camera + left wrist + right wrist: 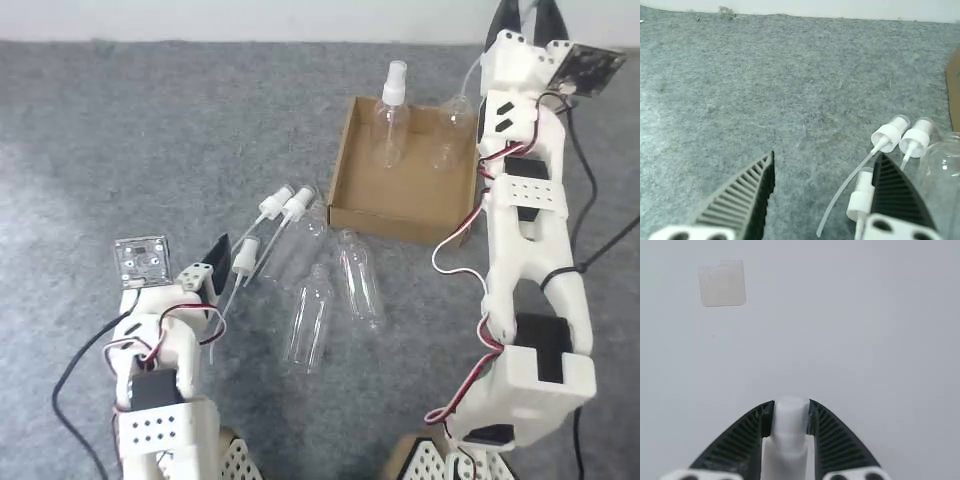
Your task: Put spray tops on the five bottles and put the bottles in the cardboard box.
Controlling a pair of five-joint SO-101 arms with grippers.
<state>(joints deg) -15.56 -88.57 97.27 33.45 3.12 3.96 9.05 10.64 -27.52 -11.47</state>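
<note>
The right gripper (pixel 790 404), raised at the far right just beyond the cardboard box (pixel 390 222), is clamped on a white spray top (pixel 790 427), while the left gripper (pixel 825 156) gapes wide, low over the grey bench (pixel 120 120) at the near left. Two bottles stand in the box, the capped bottle (pixel 390 118) left of the second bottle (pixel 452 130). Three bare bottles (pixel 308 318) lie on the bench near the box, with three loose spray tops (pixel 246 256) just left of them, beside the left gripper
</note>
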